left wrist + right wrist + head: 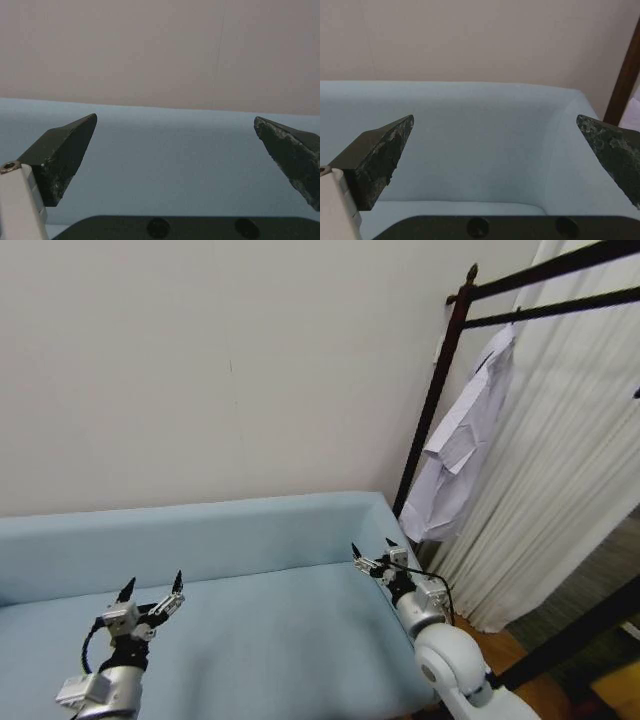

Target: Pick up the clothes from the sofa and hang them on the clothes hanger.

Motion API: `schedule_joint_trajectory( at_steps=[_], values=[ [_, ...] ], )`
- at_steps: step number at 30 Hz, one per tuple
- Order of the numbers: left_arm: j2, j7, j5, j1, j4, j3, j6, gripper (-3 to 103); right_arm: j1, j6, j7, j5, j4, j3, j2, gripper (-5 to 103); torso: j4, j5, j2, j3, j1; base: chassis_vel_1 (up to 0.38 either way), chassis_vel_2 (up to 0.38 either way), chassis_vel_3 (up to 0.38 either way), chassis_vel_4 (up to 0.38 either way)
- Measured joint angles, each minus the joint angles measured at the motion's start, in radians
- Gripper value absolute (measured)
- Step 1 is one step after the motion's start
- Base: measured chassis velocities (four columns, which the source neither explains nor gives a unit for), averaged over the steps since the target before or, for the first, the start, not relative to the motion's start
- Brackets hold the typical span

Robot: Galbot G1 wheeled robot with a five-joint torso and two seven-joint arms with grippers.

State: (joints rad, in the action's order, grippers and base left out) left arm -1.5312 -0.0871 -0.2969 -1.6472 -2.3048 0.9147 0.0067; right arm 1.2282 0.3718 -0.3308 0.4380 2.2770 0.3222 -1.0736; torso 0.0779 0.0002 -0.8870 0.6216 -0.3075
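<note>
White shirt hangs on the dark clothes rack, beside the curtain and right of the pale blue sofa. Left claw is held low over the seat, pointing at the backrest, tips spread apart and empty. Right claw reaches forward near the sofa's right end, tips also apart, holding nothing.

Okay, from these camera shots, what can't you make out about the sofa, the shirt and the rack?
Pale blue fabric sofa: the head view's left and bottom edges cut off its left end and front; clothes there would go unseen.
White collared shirt: whether a hanger holds it is too small to tell.
Dark metal clothes rack: rails run off the right edge; the sofa hides its post's foot.
</note>
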Motion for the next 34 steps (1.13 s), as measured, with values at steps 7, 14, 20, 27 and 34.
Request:
schedule_joint_trajectory(
  at_steps=[7, 14, 20, 27, 34],
  values=[
    [0.009, 0.0, 0.009, 0.011, -0.002, -0.002, 0.01, 100, -0.002, 0.004, -0.017, -0.006, 0.001, -0.003, -0.003, 100, 0.0, -0.0002, 0.0, 0.0, 0.0, 0.0, 0.0, 0.0, 0.0],
    [0.011, 0.0, 0.009, 0.013, -0.002, -0.002, 0.012, 100, -0.005, 0.005, -0.017, -0.007, 0.0, -0.005, -0.003, 100, 0.0, -0.0002, 0.0, 0.0, 0.0, 0.0, 0.0, 0.0, 0.0],
    [0.012, 0.001, 0.009, 0.014, -0.002, -0.003, 0.012, 100, -0.007, 0.005, -0.017, -0.006, -0.001, -0.005, -0.003, 100, 0.0, -0.0002, 0.0, 0.0, 0.0, 0.0, 0.0, 0.0, 0.0],
    [0.012, 0.001, 0.009, 0.015, -0.001, -0.003, 0.013, 100, -0.008, 0.005, -0.018, -0.006, -0.002, -0.006, -0.003, 100, 0.0, -0.0002, 0.0, 0.0, 0.0, 0.0, 0.0, 0.0, 0.0],
    [0.013, 0.002, 0.008, 0.015, -0.001, -0.003, 0.014, 100, -0.008, 0.005, -0.018, -0.006, -0.003, -0.006, -0.003, 100, 0.0, -0.0002, 0.0, 0.0, 0.0, 0.0, 0.0, 0.0, 0.0]
  ],
)
